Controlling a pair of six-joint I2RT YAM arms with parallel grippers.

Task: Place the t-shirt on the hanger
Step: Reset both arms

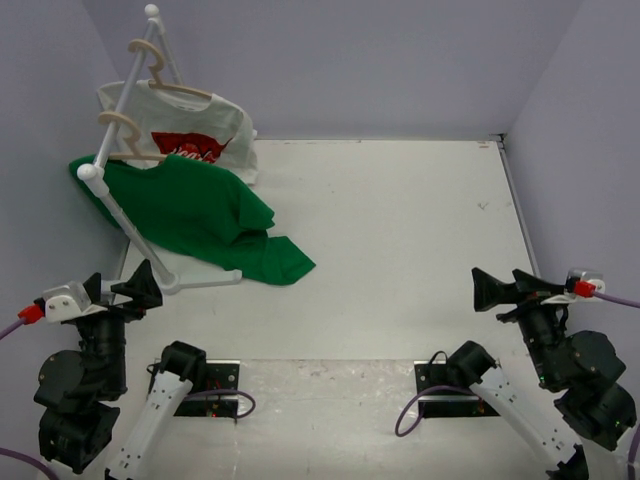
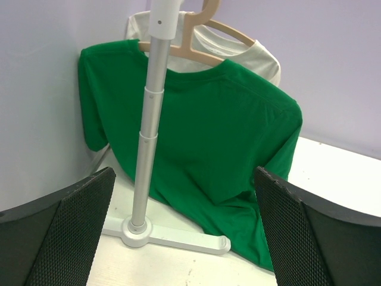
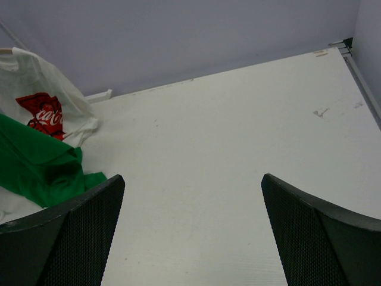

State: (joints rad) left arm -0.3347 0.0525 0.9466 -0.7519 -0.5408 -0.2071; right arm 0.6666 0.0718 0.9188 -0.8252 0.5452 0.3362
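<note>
Basically done, we judge: the t-shirt (image 2: 208, 137) hangs on the hanger (image 2: 190, 53). Left gripper (image 2: 184, 179) and right gripper (image 3: 191, 179) gape wide, empty.

A white t-shirt with a red logo (image 1: 195, 125) hangs on its own beige hanger (image 1: 185, 92) from a white rack (image 1: 129, 70) in the far left corner. The rack's foot (image 1: 205, 282) rests on the white table (image 1: 400, 230).

I can't see the hook of the hanger (image 2: 190, 50) past the top edge; the t-shirt (image 2: 208, 137) hides its shoulder ends.
</note>
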